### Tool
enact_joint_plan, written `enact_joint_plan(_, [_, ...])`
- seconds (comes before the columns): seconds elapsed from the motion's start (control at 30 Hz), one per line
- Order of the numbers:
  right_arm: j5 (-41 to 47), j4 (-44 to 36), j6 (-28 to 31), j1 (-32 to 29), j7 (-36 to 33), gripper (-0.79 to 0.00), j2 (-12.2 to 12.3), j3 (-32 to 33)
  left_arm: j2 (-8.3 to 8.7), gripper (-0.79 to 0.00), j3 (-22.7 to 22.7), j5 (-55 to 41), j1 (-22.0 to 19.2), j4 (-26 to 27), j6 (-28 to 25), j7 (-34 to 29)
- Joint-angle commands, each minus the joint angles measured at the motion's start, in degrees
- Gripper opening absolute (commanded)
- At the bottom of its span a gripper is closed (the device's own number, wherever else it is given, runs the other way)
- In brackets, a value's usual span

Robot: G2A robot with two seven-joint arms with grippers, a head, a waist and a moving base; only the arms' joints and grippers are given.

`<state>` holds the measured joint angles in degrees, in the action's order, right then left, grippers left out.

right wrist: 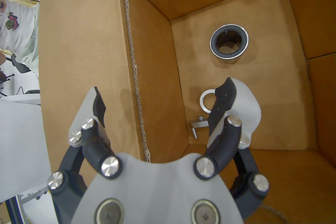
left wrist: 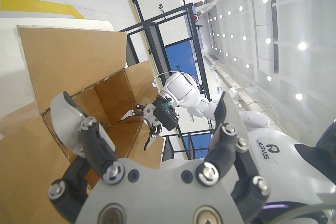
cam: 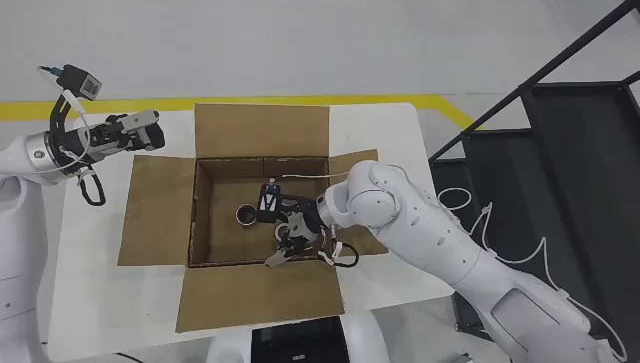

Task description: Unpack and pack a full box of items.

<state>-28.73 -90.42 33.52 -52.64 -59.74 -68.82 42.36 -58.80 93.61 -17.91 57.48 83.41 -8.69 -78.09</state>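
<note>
One cardboard box [cam: 260, 128] sits on the counter [cam: 385, 128] in the top view, with the right pincer [cam: 288, 231] over it and the left pincer [cam: 148, 131] near its left flap. Left wrist view: left pincer [left wrist: 143, 99] spread. Right wrist view: right pincer [right wrist: 162, 86] spread above a black steel-rimmed ring [right wrist: 229, 41] and a silver ring [right wrist: 205, 101] on the box floor.

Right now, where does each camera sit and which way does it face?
Top view: above the arms, facing down on the table and open box; right gripper over the box, left gripper beside it.
Left wrist view: beside the box, facing across it at the right gripper; own open fingers show.
Right wrist view: over the box, facing down at a black ring; own open fingers show.
Shared: all show the box.
</note>
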Motion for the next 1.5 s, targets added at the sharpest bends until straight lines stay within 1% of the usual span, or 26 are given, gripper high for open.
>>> enact_joint_plan(0.0, [0.0, 0.0, 0.0, 0.0, 0.01, 0.0, 0.0, 0.0, 0.0, 0.0, 0.0, 0.0, 0.0, 0.0, 0.0, 0.0])
enact_joint_plan(0.2, [-0.38, -0.05, -0.33, 0.02, 0.22, 0.0, -0.01, -0.01, 0.0, 0.0, 0.0, 0.0, 0.0, 0.0, 0.0, 0.0])
enact_joint_plan(0.27, [-2.55, -0.27, -1.87, 0.42, 1.27, 0.0, -0.31, -0.89, 0.0, 0.0, 0.0, 0.0, 0.0, 0.0, 0.0, 0.0])
enact_joint_plan(0.3, [-4.59, 0.02, -2.15, 1.43, 0.37, 0.0, -0.61, -2.13, 0.0, 0.0, 0.0, 0.0, 0.0, 0.0, 0.0, 0.0])
enact_joint_plan(0.33, [-6.16, 0.47, -2.82, 2.6, -0.4, 0.0, -1.05, -3.52, 0.0, 0.0, 0.0, 0.0, 0.0, 0.0, 0.0, 0.0])
enact_joint_plan(0.47, [-7.87, 3.88, -4.77, 6.77, -0.13, 0.0, -3.3, -8.4, 0.0, 0.0, 0.0, 0.0, 0.0, 0.0, 0.0, 0.0])
enact_joint_plan(0.57, [-11.61, 6.19, -7.28, 9.99, -1.06, 0.0, -5.24, -12.43, 0.0, 0.0, 0.0, 0.0, 0.0, 0.0, 0.0, 0.0])
enact_joint_plan(0.8, [-17.66, 11.59, -11.13, 13.92, 5.71, 0.0, -9.92, -18.94, 0.0, 0.0, 0.0, 0.0, 0.0, 0.0, 0.0, 0.0])
enact_joint_plan(0.97, [-18.87, 15.0, -12.34, 15.08, 10.51, 0.0, -12.17, -20.17, 0.0, 0.0, 0.0, 0.0, 0.0, 0.0, 0.0, 0.0])
enact_joint_plan(1.2, [-20.02, 19.56, -11.22, 16.4, 10.7, 0.0, -14.41, -21.7, 0.0, 0.0, 0.0, 0.0, 0.0, 0.0, 0.0, 0.0])
enact_joint_plan(1.43, [-20.47, 23.7, -11.4, 16.95, 11.71, 0.0, -16.73, -22.77, 0.0, 0.0, 0.0, 0.0, 0.0, 0.0, 0.0, 0.0])
enact_joint_plan(1.47, [-20.6, 24.15, -11.39, 16.95, 11.93, -0.08, -17.0, -22.87, 0.0, 0.0, 0.0, 0.0, 0.0, 0.0, 0.0, 0.0])
